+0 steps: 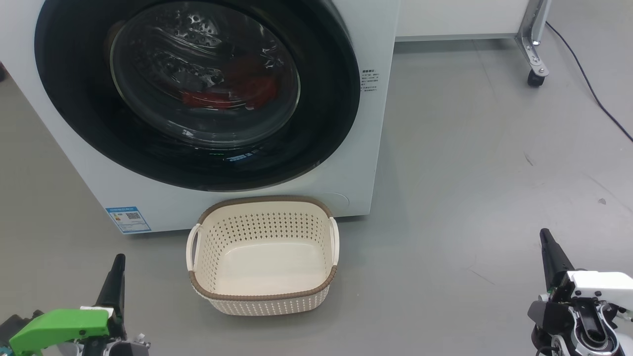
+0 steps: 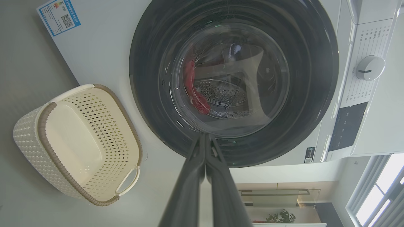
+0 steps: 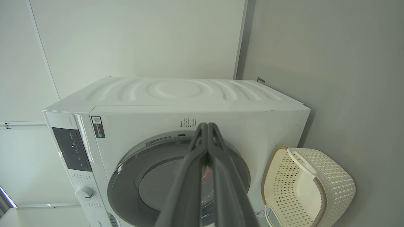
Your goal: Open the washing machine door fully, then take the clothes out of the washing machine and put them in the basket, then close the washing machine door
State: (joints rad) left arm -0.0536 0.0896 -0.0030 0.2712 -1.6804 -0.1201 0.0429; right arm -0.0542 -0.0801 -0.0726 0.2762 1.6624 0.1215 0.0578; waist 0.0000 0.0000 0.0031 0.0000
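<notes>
Where the head view looks into the basket [image 1: 267,306], the left wrist view adds the dial [image 2: 370,67]; all jaws pressed together.

Grey floor [image 1: 470,173] (basket [image 1: 267,307], washing machine [image 1: 368,148])

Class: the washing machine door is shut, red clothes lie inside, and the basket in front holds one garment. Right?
No: the head view shows the basket empty. The washing machine door is shut and red clothes lie inside.
</notes>
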